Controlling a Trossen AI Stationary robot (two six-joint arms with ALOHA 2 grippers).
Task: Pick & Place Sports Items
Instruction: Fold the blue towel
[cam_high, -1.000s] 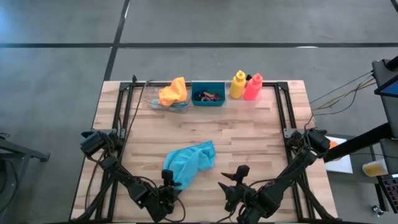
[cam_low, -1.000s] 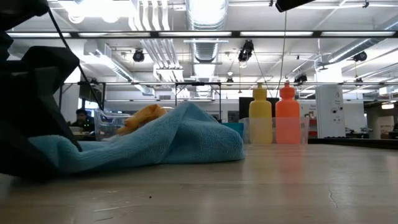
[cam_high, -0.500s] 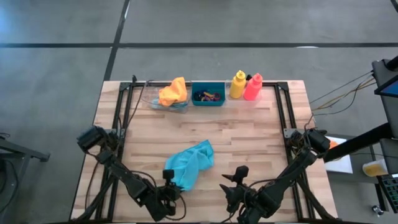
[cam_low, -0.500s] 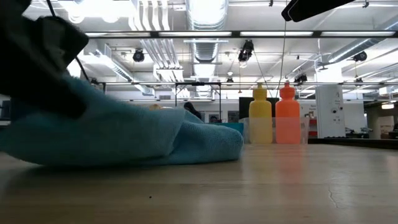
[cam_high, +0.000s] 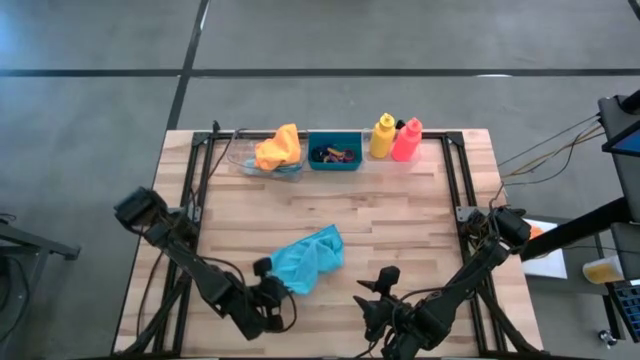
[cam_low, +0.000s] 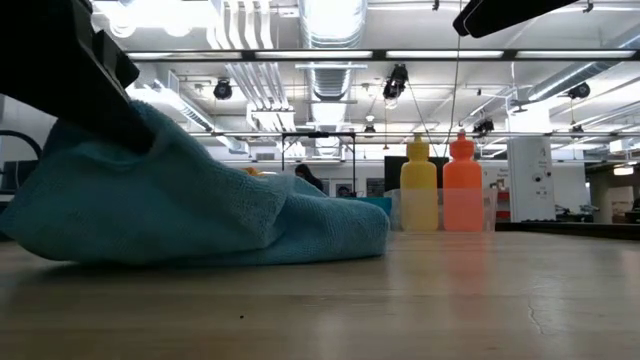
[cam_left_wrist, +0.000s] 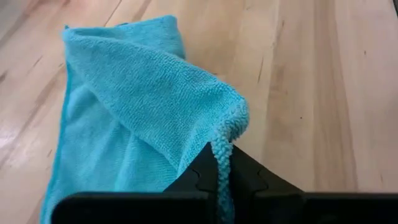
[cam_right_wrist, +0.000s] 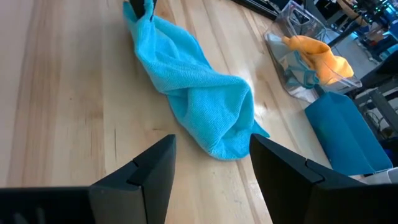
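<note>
1. The left gripper (cam_high: 268, 293) is sitting low over the near left part of the desk (cam_high: 400, 210), its fingers pressed together on a fold of the teal cloth (cam_high: 308, 258)
2. In the left wrist view, a bunched edge of the teal cloth (cam_left_wrist: 143, 112) is running down between the two dark fingers (cam_left_wrist: 245, 171), which are clamping it tightly
3. The teal cloth is lying crumpled near the middle of the desk, its near left end lifted at the left gripper and the rest resting on the wood
4. In the low view the teal cloth (cam_low: 200, 205) is filling the left half of the picture, with a dark part of an arm touching its top
5. The right gripper (cam_high: 372, 293) is waiting over the near edge of the desk, right of the cloth and apart from it; its fingers (cam_right_wrist: 149, 171) are standing apart with nothing between them
6. An orange cloth (cam_high: 278, 147) is lying in a clear tray (cam_high: 246, 163) at the far left of the desk
7. A teal bin (cam_high: 335, 164) is standing just right of the tray, with small rings (cam_high: 336, 154) inside it
8. A yellow bottle (cam_high: 382, 136) and a pink-red bottle (cam_high: 406, 140) are standing upright side by side just right of the bin, at the far edge
</note>
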